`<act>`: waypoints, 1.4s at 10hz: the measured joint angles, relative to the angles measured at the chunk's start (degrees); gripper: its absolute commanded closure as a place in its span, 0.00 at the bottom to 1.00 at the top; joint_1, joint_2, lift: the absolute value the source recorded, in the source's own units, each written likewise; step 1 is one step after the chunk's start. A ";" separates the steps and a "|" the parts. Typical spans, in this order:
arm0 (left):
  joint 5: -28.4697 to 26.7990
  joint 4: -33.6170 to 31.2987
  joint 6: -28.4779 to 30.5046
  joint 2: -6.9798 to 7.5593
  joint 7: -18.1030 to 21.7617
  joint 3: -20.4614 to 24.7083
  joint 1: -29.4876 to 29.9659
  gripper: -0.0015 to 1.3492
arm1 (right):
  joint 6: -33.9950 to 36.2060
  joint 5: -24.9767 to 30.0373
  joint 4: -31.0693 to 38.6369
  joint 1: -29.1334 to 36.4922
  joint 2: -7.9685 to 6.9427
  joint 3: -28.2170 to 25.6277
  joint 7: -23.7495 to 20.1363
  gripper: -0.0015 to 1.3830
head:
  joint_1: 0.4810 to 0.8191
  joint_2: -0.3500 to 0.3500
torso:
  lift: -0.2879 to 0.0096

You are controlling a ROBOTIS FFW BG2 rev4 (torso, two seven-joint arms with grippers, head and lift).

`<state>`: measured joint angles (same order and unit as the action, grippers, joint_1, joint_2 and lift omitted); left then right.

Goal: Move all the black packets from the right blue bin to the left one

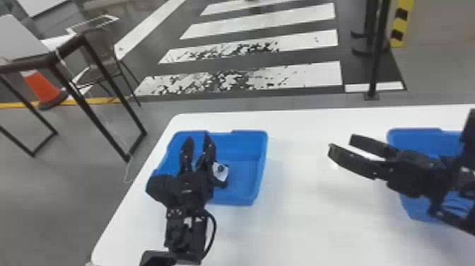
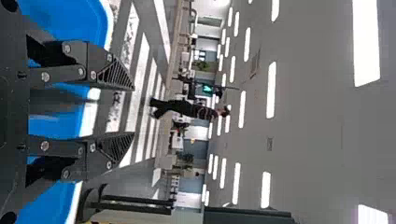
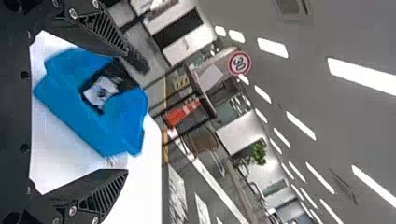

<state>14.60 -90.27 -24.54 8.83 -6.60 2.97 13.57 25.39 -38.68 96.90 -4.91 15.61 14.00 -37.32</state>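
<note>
black packet point(image 1: 222, 173): in the left blue bin point(image 1: 249, 141), left of centre in the head view; dark, with a white patch and round dark spot
left gripper point(image 1: 198, 137): over that bin, flat black fingers parted, ribbed texture
right gripper point(image 1: 341, 142): right side of the head view, fingers wide apart
right blue bin point(image 1: 413, 136): right edge, smooth-walled, partly behind the right gripper
table point(image 1: 300, 219): smooth, white, rounded corner
</note>
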 measured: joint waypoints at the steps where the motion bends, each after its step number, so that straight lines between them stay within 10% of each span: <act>1: 0.27 0.03 -4.29 0.07 0.02 -1.02 0.48 0.15 | 1.20 6.36 3.05 1.60 -0.25 -4.92 1.92 0.09 | 0.63 0.96 | 0.40; 6: 3.77 -0.85 -18.34 -0.31 0.01 -6.56 5.23 0.16 | 22.10 33.76 26.96 12.77 -2.49 -23.72 13.55 0.10 | 0.63 0.57 | 0.40; 14: 5.96 -2.19 -17.95 -0.21 1.60 -10.46 8.78 0.16 | 33.00 34.18 25.45 16.82 -4.06 -29.05 19.86 0.10 | 0.63 0.36 | 0.40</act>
<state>20.57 -92.46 -42.49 8.62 -5.00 -7.49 22.35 58.40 -4.50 122.35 11.91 11.55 -15.05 -17.46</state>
